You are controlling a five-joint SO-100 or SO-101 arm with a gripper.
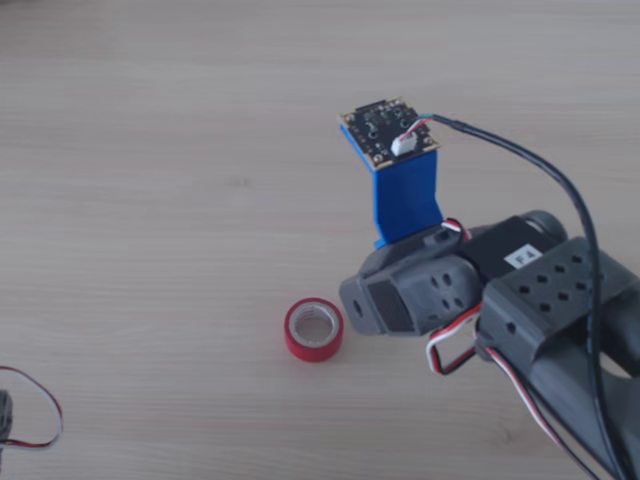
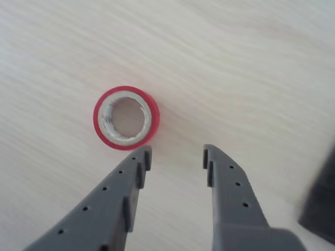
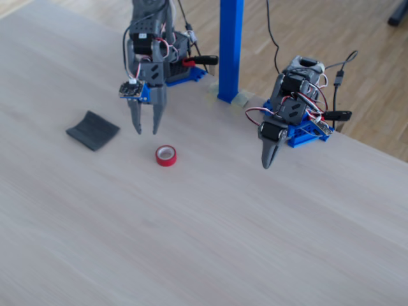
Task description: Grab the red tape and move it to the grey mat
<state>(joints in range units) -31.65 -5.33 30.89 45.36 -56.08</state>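
Gripper (image 2: 176, 157) spread, empty, hovering above table (image 2: 251, 63). Tape (image 2: 126, 117) lies flat just beyond one fingertip, off centreline. Mat (image 3: 93, 130) well off to gripper's other side (fixed view). I judge risk: straight descent lands finger on roll, tips or shoves it.

Pale wood-grain table (image 3: 210, 229) fills the fixed view; blue post (image 3: 230, 48) at rear; parquet floor (image 3: 357, 25) beyond.

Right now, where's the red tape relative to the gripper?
In the wrist view the red tape lies flat on the table, just beyond the left fingertip of the open gripper, not between the jaws. The grey mat sits apart, leftward in the fixed view.
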